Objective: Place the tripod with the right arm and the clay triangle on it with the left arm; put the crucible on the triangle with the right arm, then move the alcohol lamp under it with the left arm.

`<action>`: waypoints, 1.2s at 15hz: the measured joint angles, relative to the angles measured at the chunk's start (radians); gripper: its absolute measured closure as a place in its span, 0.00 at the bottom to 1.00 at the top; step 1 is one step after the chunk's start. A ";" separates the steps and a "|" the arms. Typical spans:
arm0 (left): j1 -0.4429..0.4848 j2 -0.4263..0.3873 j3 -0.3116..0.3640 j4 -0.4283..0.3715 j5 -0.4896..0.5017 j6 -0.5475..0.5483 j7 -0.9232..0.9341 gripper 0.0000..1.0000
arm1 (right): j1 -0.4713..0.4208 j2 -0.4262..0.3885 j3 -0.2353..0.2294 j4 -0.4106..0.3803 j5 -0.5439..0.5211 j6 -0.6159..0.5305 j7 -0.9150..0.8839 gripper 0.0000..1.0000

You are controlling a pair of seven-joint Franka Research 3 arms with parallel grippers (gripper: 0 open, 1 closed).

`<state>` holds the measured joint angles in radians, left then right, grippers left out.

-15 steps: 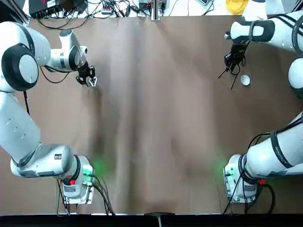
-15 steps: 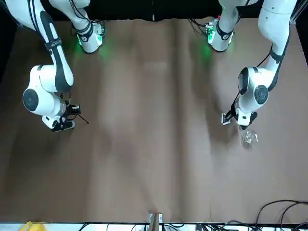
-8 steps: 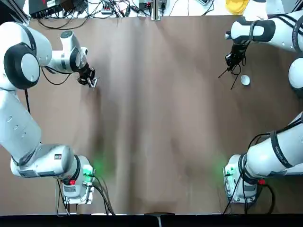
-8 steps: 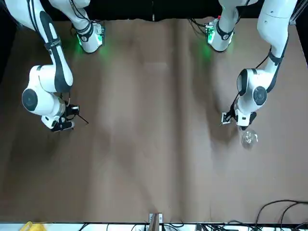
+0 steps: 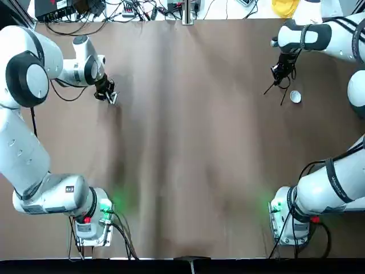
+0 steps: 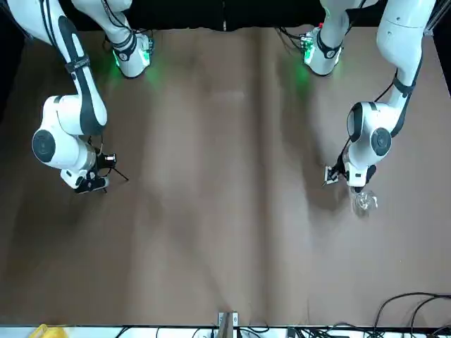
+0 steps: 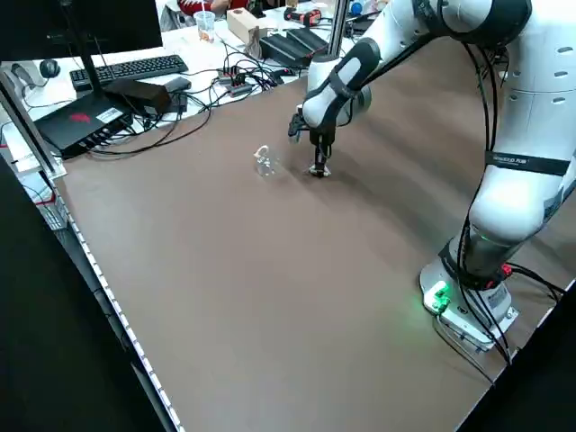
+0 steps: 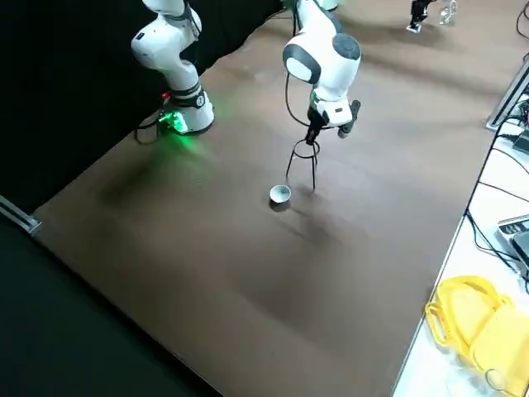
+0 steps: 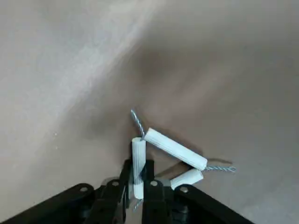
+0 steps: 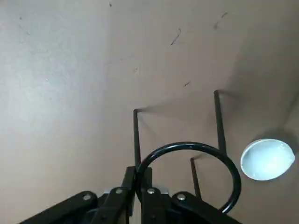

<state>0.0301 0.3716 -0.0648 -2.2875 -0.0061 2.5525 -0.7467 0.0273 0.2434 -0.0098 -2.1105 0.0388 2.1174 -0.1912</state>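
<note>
At the far right of the table, my right gripper (image 5: 279, 73) is shut on the ring of the tripod (image 5: 275, 87), a black wire ring on three slim legs. The right wrist view shows the ring (image 10: 187, 146) pinched at its edge, legs pointing down to the table. The crucible (image 5: 295, 97), a small white cup, sits just beside the tripod (image 8: 306, 161). At the far left, my left gripper (image 5: 108, 96) is shut on one white side of the clay triangle (image 9: 173, 148), low over the table. The alcohol lamp (image 6: 363, 202), clear glass, stands close by.
Brown table surface stretches between the two arms. Cables, a keyboard and boxes (image 7: 117, 81) lie beyond the far edge, and a yellow object (image 8: 475, 322) sits off the table's end. Both arm bases (image 5: 91, 220) stand at the near edge.
Both grippers have closed. My left gripper with the clay triangle has edged slightly toward the far side; the right gripper and tripod stay about where they were.
</note>
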 joint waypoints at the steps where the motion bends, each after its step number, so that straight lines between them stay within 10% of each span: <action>1: -0.001 0.001 0.000 0.014 0.000 0.000 0.000 0.87 | 0.002 0.000 0.001 0.004 0.000 0.001 0.000 0.91; 11: -0.010 -0.095 -0.062 0.224 0.000 -0.336 0.005 0.87 | 0.110 0.000 0.007 0.097 0.000 -0.014 0.141 0.91; 18: -0.012 -0.109 -0.152 0.376 0.000 -0.537 0.008 0.87 | 0.302 0.105 0.014 0.368 0.015 -0.177 0.508 0.91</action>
<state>0.0176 0.2625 -0.2170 -1.9114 -0.0057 2.0159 -0.7384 0.3298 0.3488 0.0039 -1.7427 0.0538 1.9401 0.3170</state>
